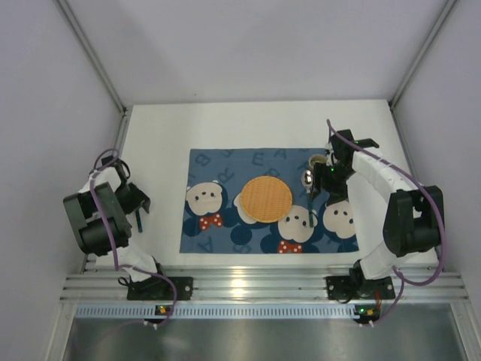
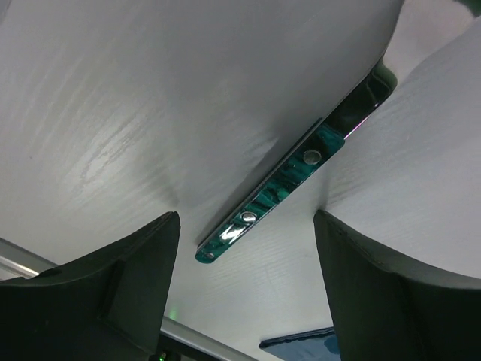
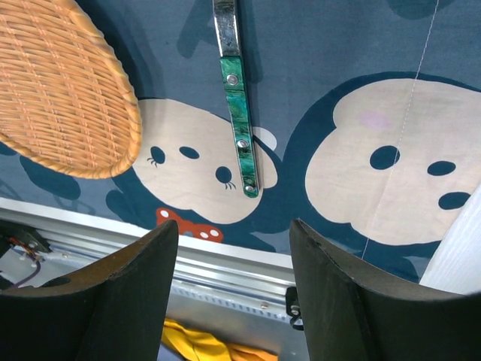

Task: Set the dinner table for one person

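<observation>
The white dinner table point(image 1: 255, 124) carries a blue bear-printed placemat point(image 1: 225, 226). A round woven plate point(image 1: 265, 198) lies at the mat's middle and also shows in the right wrist view point(image 3: 60, 90). A spoon with a green handle point(image 1: 309, 197) lies right of the plate; its handle shows in the right wrist view point(image 3: 239, 128). My right gripper point(image 1: 331, 171) is open and empty above the spoon point(image 3: 233, 293). A second green-handled utensil point(image 2: 301, 169) lies on the bare table left of the mat point(image 1: 138, 220). My left gripper point(image 1: 139, 197) is open just above it point(image 2: 246, 286), not touching.
A small cup-like thing point(image 1: 318, 160) stands on the mat beside the right gripper, partly hidden. The mat's corner point(image 2: 301, 342) shows near the left fingers. A metal rail point(image 1: 248, 282) runs along the near edge. Grey walls enclose the table.
</observation>
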Robot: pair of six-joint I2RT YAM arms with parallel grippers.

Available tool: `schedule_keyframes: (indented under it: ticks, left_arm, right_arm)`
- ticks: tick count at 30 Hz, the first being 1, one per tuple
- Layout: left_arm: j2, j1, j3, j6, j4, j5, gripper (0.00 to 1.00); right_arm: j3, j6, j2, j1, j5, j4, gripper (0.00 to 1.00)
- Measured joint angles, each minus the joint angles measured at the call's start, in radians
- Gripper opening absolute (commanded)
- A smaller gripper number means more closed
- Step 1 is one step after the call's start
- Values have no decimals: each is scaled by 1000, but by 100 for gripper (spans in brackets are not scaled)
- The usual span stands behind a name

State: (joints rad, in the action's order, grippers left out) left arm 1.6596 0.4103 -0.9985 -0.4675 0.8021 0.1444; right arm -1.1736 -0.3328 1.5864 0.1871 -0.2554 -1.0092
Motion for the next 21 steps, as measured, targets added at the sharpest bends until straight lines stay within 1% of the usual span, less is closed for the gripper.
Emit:
schedule_keyframes:
  ticks: [1, 2, 4, 5, 6, 8, 9, 10, 12, 16, 21]
  left_arm:
    - [10, 0, 2, 2, -5, -10, 76]
    - [13, 0, 0, 10, -11, -19, 69]
    - [23, 0, -4, 18, -18, -38, 60]
    - [32, 0, -12, 24, -18, -46, 50]
    - [42, -1, -21, 26, -18, -57, 45]
    - [61, -6, -38, 34, -15, -79, 30]
    - [69, -8, -46, 38, -14, -92, 19]
    - [78, -9, -53, 37, -14, -105, 15]
    - [97, -14, -72, 44, 0, -114, 0]
    - [132, -14, -111, 48, 41, -114, 0]
    - [129, -14, -119, 48, 48, -119, 0]
  right_arm:
    - [0, 0, 4, 0, 0, -2, 61]
    - [0, 0, 7, 0, 0, -3, 61]
    - [0, -2, 10, 0, 0, -5, 61]
    - [0, -3, 10, 0, 0, -5, 60]
    - [0, -4, 10, 0, 0, -6, 61]
    - [0, -9, 10, 0, 0, -6, 61]
    - [0, -11, 10, 0, 0, -6, 60]
    - [0, -12, 10, 0, 0, -6, 60]
    - [0, -19, 10, 1, 0, -6, 60]
    - [0, -31, 10, 3, 1, -7, 60]
    - [0, -41, 2, 6, 1, -7, 59]
